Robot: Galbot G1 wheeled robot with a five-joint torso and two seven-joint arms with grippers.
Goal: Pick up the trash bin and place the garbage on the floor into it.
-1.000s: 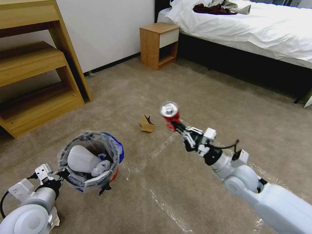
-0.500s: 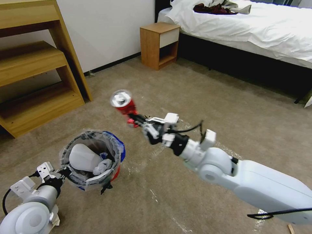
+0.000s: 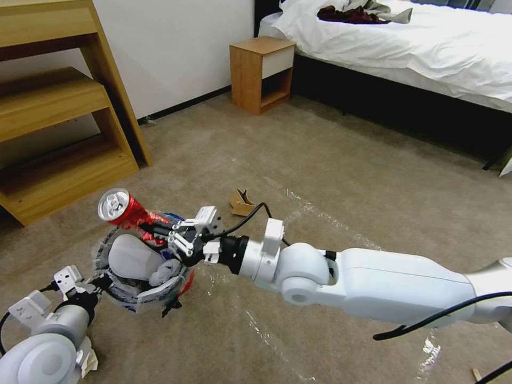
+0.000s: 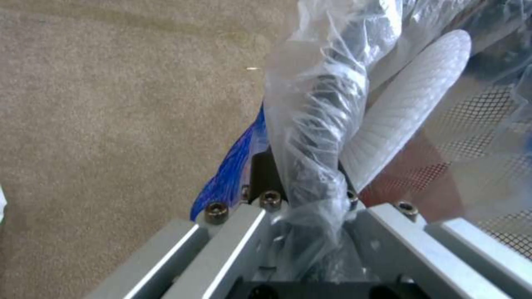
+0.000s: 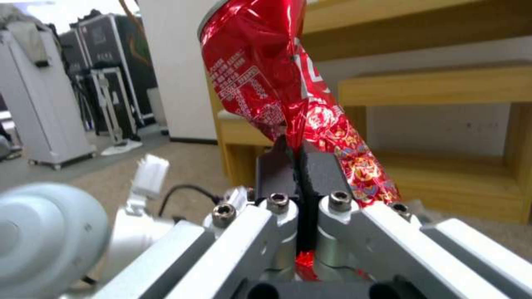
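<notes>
The right gripper (image 3: 154, 230) pinches the crushed can (image 3: 124, 209) by a thin fold over the bin (image 3: 140, 290), whose rim the left gripper (image 3: 101, 285) clamps, so a crooked release could bounce it off the rim onto the carpet (image 3: 330, 176).

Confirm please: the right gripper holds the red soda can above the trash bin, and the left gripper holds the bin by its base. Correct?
Not quite. The left gripper holds the trash bin by its bag-lined rim, not its base, as the left wrist view shows. The rest stands: the right gripper holds the red soda can above the bin.
</notes>
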